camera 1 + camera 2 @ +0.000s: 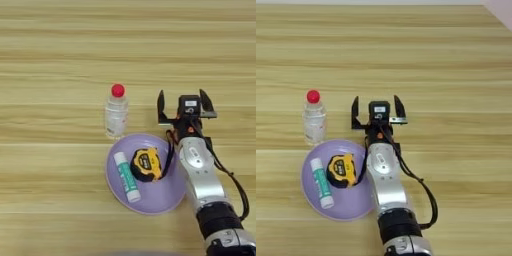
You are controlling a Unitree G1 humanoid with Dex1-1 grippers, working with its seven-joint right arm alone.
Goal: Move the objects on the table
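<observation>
- Left eye view: clear bottle (116, 116) with red cap stands upright on the table (50, 60), touching or just beyond the far rim of the lilac plate (165, 200).
- On the plate: yellow-and-black tape measure (145, 164) near the middle, white-green glue stick (126, 176) lying just to its left. No scissors seen.
- Right gripper (184, 105) sits right of the bottle, past the plate's far right rim. Its two black fingers stand wide apart, nothing between them.
- Judgement: the bottle looks the likeliest next target. To do it well, swing left at mid-body height and centre the bottle between the fingers before closing; a tall light bottle could tip from a side knock.
- Right eye view: same layout; bottle (314, 122) at far left, plate (308, 195), tape measure (341, 170) and glue stick (321, 182) beside the silver forearm (385, 182).
- The forearm overlaps the plate's right rim, and a black cable loops off its right side; a careless sweep may drag the plate.
- Open room: bare wood far beyond the gripper and broadly to the right. Far table edge shows at top.
</observation>
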